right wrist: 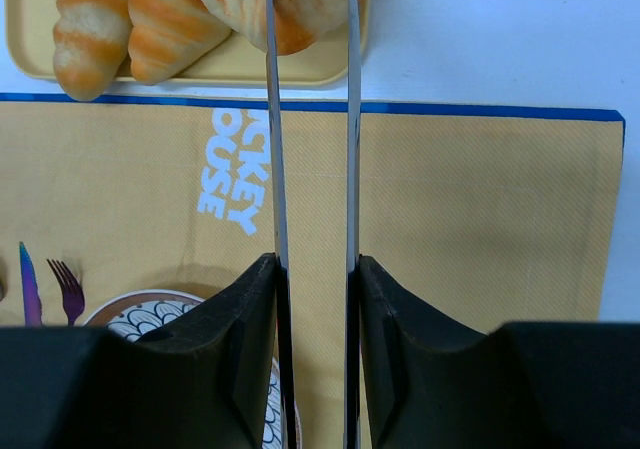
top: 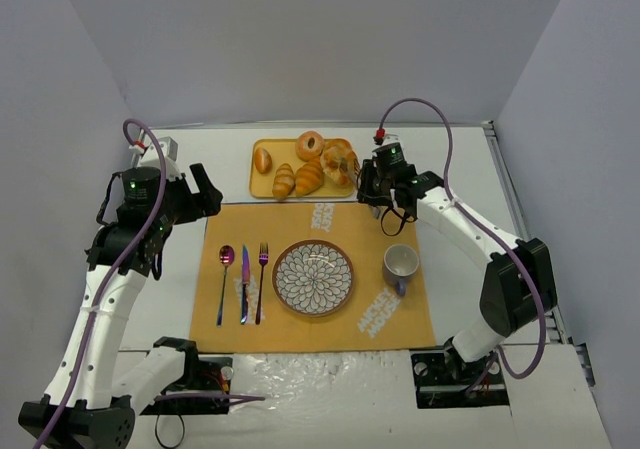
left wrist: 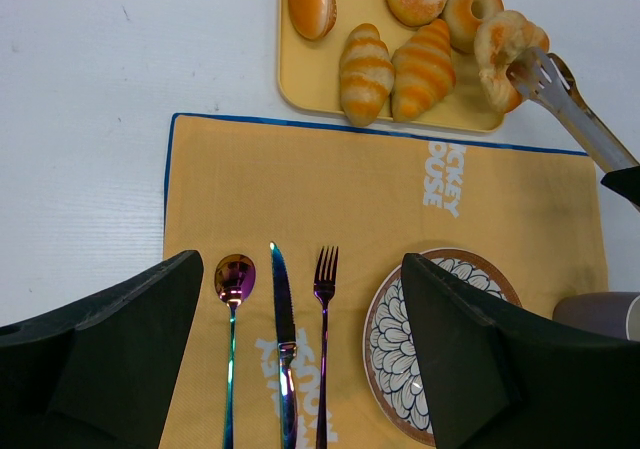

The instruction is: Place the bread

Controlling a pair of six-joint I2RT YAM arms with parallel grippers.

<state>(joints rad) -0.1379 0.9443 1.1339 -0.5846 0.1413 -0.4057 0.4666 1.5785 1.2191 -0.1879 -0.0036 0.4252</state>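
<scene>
Right gripper (right wrist: 312,269) of mine is clenched on 1 pair of silver metal tongs (left wrist: 585,119), whose 2 tips pinch the round, golden-brown, curled bread (right wrist: 310,9) at the right end of the pale yellow tray (right wrist: 250,72). The grasp looks made. By my judgement, the lift and the carry to the patterned round plate (top: 313,278) remain.

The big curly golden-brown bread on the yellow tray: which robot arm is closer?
Right. The right gripper's silver metal tongs touch the bread; the left gripper hangs open by the orange mat's far-left corner.
</scene>
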